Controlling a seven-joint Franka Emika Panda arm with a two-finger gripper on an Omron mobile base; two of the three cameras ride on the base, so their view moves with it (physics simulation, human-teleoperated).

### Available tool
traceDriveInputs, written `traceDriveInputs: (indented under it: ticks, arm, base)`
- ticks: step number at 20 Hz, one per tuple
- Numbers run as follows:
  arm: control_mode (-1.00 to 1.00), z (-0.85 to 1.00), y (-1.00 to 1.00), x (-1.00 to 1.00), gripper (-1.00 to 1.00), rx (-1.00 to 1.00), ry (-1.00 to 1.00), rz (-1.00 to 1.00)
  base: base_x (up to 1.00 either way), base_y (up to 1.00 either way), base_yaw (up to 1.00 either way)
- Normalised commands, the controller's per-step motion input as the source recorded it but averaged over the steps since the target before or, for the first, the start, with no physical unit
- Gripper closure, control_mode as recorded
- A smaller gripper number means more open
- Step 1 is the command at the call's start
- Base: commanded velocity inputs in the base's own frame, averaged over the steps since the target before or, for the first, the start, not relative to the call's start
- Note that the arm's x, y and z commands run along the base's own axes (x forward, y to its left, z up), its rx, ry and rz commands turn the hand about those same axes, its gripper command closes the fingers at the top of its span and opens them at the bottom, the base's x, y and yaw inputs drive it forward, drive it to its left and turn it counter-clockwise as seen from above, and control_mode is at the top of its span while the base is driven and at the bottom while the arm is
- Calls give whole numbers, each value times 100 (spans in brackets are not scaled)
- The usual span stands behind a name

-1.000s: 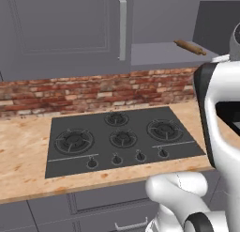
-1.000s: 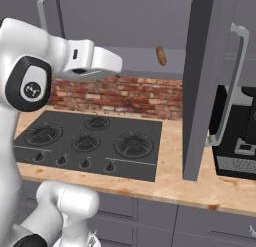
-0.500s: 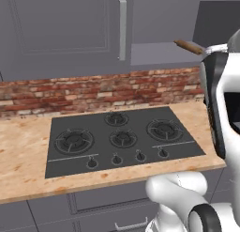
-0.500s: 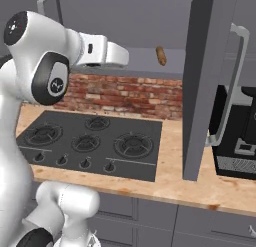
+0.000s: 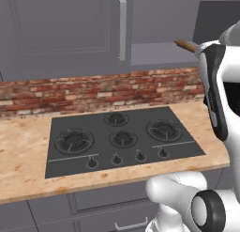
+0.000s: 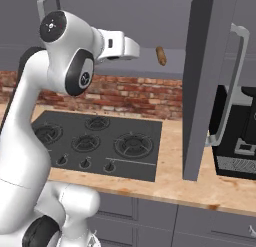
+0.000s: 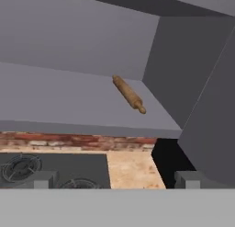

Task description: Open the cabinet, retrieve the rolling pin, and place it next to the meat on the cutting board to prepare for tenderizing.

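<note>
The cabinet stands open; its door [image 6: 204,76] is swung out toward me, with the long bar handle [image 6: 235,86] on it. The rolling pin [image 7: 128,93], a brown wooden cylinder with knob ends, lies at a slant on the cabinet's bottom shelf [image 7: 69,97]. The whole rolling pin [image 6: 160,55] lies behind the shelf's front, and the rolling pin [image 5: 186,46] shows beside my arm. My gripper [image 7: 114,180] is open and empty, level with the shelf's front edge and short of the pin. The gripper [image 6: 134,47] hangs left of the pin's end. The meat and the cutting board are out of view.
A black gas hob [image 5: 122,137] sits in the wooden counter [image 5: 23,151] below, with a brick backsplash [image 5: 70,92] behind. A black coffee machine [image 6: 237,136] stands right of the open door. A shut cabinet door [image 5: 61,29] is on the left.
My arm has lifted and swung the hand up and rightward, closer to the open cabinet shelf and the rolling pin. The jaws stay open. The pin has not moved.
</note>
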Motion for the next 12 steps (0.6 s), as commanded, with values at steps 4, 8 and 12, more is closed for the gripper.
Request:
traceDriveInputs:
  ticks: [4, 8, 12]
  arm:
    - [-100, -3, -16, 46, -100, 0, 3, 5]
    - [-100, -6, -20, 48, -100, 0, 6, 1]
    - [-100, -6, -18, 54, -100, 0, 8, 0]
  base:
    - [0, 0, 0]
    - [0, 0, 0]
    - [0, 0, 0]
